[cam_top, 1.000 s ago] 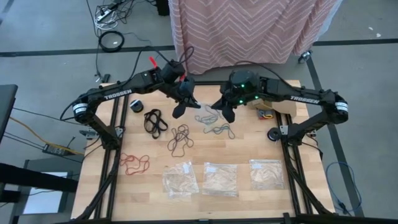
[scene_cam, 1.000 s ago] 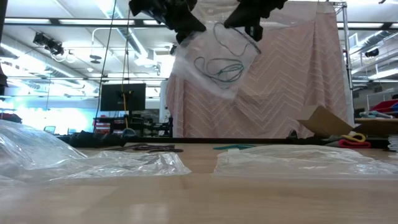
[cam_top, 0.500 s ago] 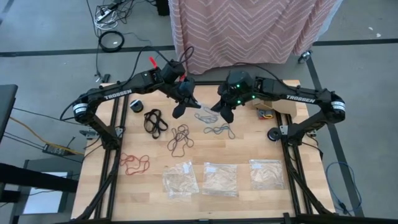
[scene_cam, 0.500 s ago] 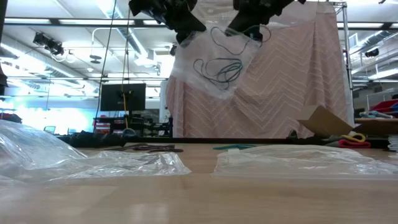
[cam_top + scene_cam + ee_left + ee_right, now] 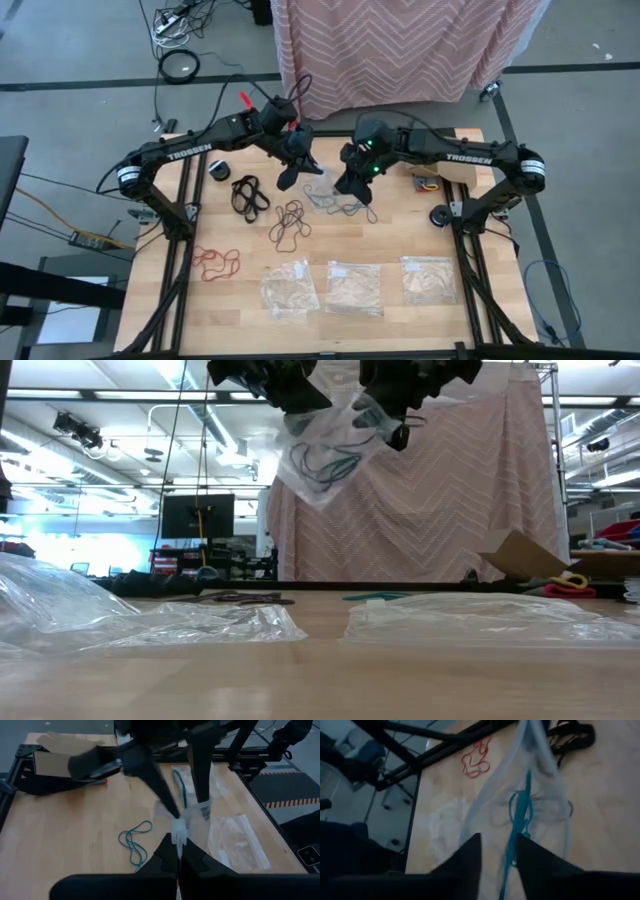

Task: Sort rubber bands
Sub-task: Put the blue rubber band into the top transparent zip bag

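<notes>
While some teal bands (image 5: pixel 322 460) hang inside the clear bag (image 5: pixel 318 452) held high over the surface (image 5: pixel 390 240), more teal ones (image 5: pixel 352 207) lie below it, with brown bands (image 5: pixel 289 222), black bands (image 5: pixel 249 193) and red bands (image 5: pixel 216 262) in their own groups further toward the left arm's side. The left gripper (image 5: pixel 178 851) has its fingers closed on the bag's edge. The right gripper (image 5: pixel 498 851) is at the bag's mouth with its fingers a little apart around a teal strand, but I cannot tell if it grips it. To do this step well, I think the left arm should keep the mouth stretched and quiet while the right one lets the strand fall fully inside. Three other bags (image 5: pixel 353 286) lie flat near the front edge. How many bands are in the raised bag is hard to make out.
</notes>
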Robot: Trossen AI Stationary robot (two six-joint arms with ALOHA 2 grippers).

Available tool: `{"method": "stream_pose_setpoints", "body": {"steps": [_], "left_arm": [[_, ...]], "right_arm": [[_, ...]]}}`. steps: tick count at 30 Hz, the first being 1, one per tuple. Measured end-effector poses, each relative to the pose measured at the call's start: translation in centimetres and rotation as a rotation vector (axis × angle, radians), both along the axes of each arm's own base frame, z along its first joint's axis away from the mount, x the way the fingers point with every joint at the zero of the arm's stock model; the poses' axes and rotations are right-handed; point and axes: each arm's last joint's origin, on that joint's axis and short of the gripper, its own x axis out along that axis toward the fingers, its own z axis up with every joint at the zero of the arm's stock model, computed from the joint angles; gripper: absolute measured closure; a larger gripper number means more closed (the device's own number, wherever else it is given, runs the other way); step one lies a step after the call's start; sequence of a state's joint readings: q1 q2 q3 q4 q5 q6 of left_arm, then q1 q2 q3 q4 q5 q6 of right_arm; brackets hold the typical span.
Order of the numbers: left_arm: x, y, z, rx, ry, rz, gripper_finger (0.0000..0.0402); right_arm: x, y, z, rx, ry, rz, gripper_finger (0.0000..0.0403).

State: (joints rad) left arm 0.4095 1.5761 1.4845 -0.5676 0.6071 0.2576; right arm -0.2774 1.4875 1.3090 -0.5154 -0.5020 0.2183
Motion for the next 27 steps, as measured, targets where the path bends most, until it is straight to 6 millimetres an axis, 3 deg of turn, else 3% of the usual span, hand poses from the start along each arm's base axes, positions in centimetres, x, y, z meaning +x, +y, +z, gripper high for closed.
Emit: {"method": "stream_pose_setpoints", "body": {"steps": [5, 9, 15, 19, 22, 27], "left_arm": [[-0.1, 0.0, -0.2, 0.011, 0.013, -0.012, 0.0402], [-0.3, 0.0, -0.4, 0.004, 0.043, -0.011, 0.0402], [-0.7, 0.2, -0.7, 0.025, 0.088, 0.010, 0.0402], [-0.9, 0.6, -0.7, 0.029, 0.089, 0.017, 0.0402], [-1.0, 0.8, -0.8, 0.027, 0.095, 0.025, 0.0402], [-2.1, 1.2, -0.9, 0.013, 0.151, 0.036, 0.0402]], "right_arm": [[-0.1, -0.4, 0.6, 0.054, -0.031, -0.035, 0.0192], [-0.2, -0.7, 1.4, 0.078, -0.094, -0.041, 0.0167], [-1.8, -0.4, 4.7, 0.029, -0.272, -0.043, 0.0190], [-3.4, -0.2, 6.1, -0.017, -0.300, -0.102, 0.0216], [-4.6, -0.3, 5.6, -0.047, -0.187, -0.184, 0.0232], [-5.9, -0.4, 2.8, -0.137, 0.147, -0.286, 0.0248]]}}
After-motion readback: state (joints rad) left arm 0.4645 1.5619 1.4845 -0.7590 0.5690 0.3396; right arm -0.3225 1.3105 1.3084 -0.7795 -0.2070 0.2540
